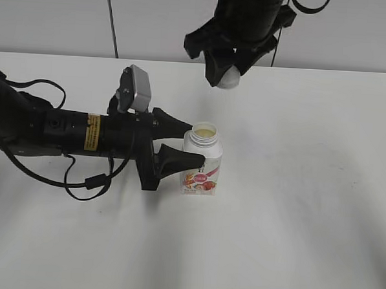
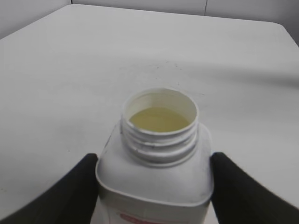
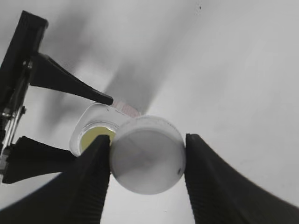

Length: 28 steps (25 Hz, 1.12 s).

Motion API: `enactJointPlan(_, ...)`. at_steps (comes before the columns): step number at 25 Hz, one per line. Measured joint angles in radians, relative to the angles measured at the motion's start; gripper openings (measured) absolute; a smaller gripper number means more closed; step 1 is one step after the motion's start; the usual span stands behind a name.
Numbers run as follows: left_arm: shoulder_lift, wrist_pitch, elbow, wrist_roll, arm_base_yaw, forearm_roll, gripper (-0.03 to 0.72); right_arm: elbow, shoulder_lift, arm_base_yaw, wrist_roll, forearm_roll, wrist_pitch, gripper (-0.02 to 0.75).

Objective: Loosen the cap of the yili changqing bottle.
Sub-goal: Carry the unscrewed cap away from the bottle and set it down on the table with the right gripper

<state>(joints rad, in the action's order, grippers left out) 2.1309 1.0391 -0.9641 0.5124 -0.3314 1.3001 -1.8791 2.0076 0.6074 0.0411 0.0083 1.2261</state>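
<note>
bottle: white plastic, smooth, slight sheen
cap: white plastic, matt
gripper fingers: black plastic, ribbed pads
table: white, matt, smooth

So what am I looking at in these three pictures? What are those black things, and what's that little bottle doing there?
It is a robot with two arms, each ending in a two-fingered gripper. One picture looks down at the table from outside; the other two come from cameras on the wrists. The left gripper lies low along the table and clamps the bottle, which stands upright with its neck open; yellowish liquid shows inside. The left wrist camera looks down into that neck between the fingers. The right gripper hangs above the table with the white cap pinched between its fingers, already off the bottle.
</note>
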Motion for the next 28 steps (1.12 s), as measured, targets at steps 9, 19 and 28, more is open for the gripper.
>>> enactJointPlan(9,0.0,0.0,0.0,0.0,0.0,0.0,0.441,0.0,0.0,-0.148,-0.03,0.086,0.0,0.388)
enactJointPlan(19,0.0,0.0,0.0,0.0,0.0,0.0,0.44,0.099,0.0,-0.323,0.012,0.079,-0.001,0.388)
enactJointPlan(28,0.0,0.0,0.0,0.0,0.0,0.0,0.44,0.281,0.0,-0.413,0.042,0.066,-0.031,0.388)
